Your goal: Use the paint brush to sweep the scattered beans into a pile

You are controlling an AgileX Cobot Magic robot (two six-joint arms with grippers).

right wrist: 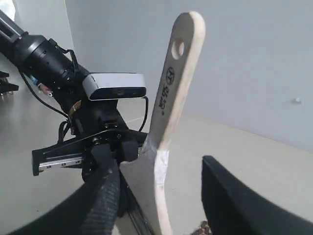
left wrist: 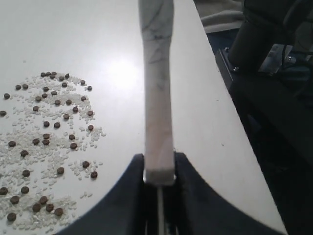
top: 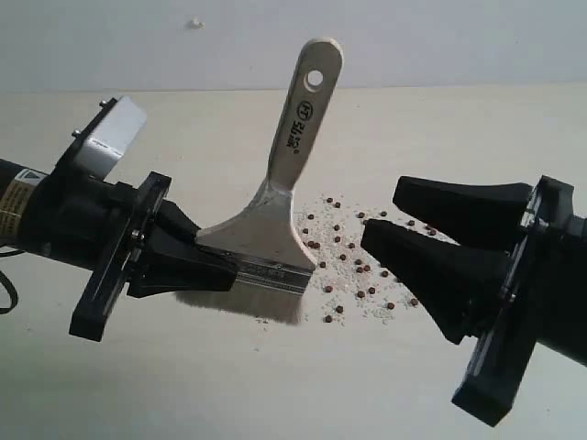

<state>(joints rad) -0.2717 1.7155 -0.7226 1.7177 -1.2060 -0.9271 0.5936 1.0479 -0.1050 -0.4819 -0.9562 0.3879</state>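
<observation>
The left gripper (top: 215, 258) is clamping tight on the brush (top: 295, 147), down by the metal part. The handle is pointing up to the top middle of the frame & the bristles are hanging above the table (top: 183, 385). The step looks like it is just starting, bc the beans (top: 353, 266) are lying spread out w/ no pile yet. To be doing it well, I think the brush should be staying low & flat on the table, going slow in short strokes from the outside in, so the round beans are not rolling off or slipping under the bristles. The grip should be staying firm so the brush is not tipping. The beans are lying in the middle of the frame, just right of the bristles, w/ white crumbs (top: 371, 307) mixed in. They are sitting between the brush & the right gripper (top: 381, 213). That one is hanging at the right of the frame w/ its jaws apart, holding nothing.
</observation>
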